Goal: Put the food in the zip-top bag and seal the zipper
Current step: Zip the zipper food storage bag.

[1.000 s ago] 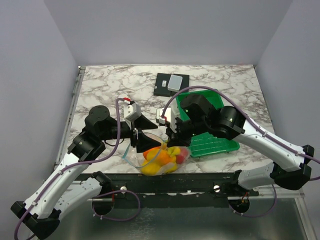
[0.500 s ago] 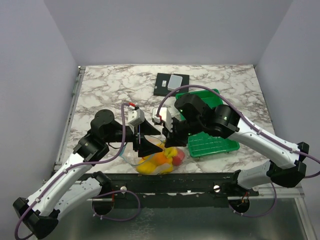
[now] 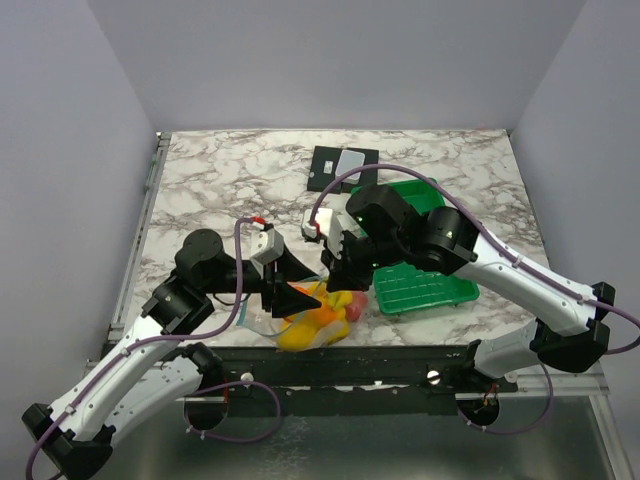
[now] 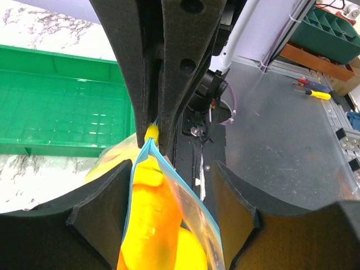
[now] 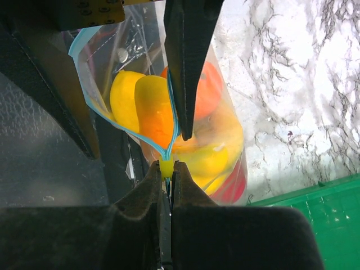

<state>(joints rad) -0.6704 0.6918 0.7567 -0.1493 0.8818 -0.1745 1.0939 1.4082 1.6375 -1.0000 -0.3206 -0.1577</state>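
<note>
The clear zip-top bag [image 3: 318, 322] lies near the table's front edge with the toy food inside: yellow [image 5: 125, 93], orange [image 5: 209, 93] and red [image 5: 233, 185] pieces. Its light-blue zipper strip [image 5: 93, 39] gapes open. My right gripper [image 5: 166, 167] is shut on the yellow slider [image 5: 166, 169] at one end of the strip; it also shows in the top view [image 3: 335, 280]. My left gripper [image 4: 174, 169] is open, its fingers [image 4: 101, 197] standing either side of the bag's open mouth [image 4: 169, 174]. It shows in the top view [image 3: 295, 295] too.
A green tray [image 3: 425, 290] sits right of the bag, under the right arm. A black square with a clear lid [image 3: 338, 166] lies at the back. The table's front edge and a metal shelf lie just below the bag.
The left gripper has partly closed over the bag. The left gripper has come down and nearer around the mouth. The right gripper has shifted slightly left, and the bag has bunched up.
</note>
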